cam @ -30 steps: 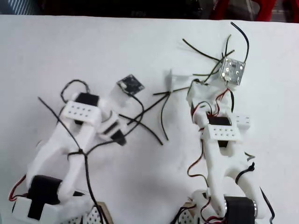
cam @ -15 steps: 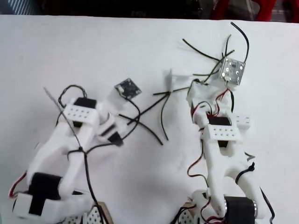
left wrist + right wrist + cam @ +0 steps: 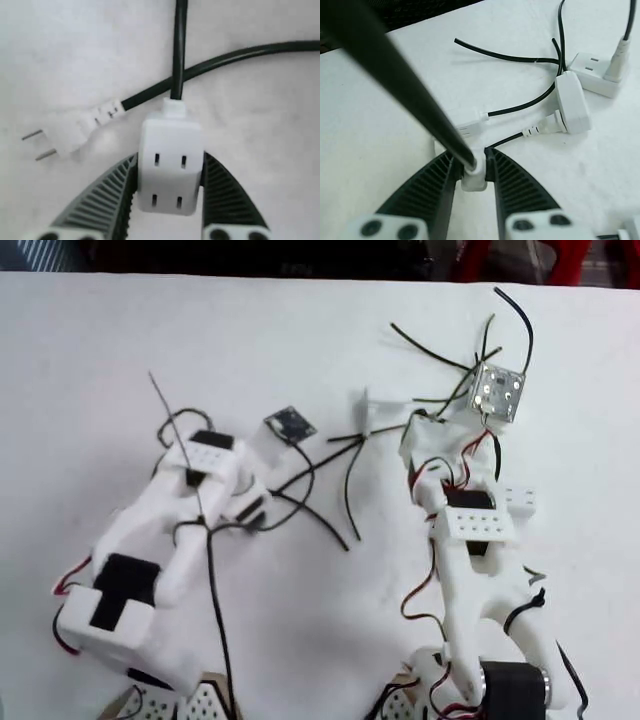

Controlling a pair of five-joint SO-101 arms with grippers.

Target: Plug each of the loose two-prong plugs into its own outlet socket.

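Left pincer: clamped on a white outlet block, one jaw on each side wall. The block's slots face the wrist camera, and its black cord leaves from the far end.

Loose plug: it lies flat on the white bench, just beside the block and off one flank of the pincer. Its long axis slants roughly crosswise to the block's. The prongs point away from the block (so we judge it needs turning round before it can meet a slot).

Right pincer: closed on a white plug, with a thick black lead rising toward the camera. The prongs are hidden beneath.

From above, the left arm sits nearer the loose plug, but its pincer is full. The right arm stands across a tangle of cords. We reckon the held plug must travel to the held block.

Writing: none that we can read on either the block or the plugs.
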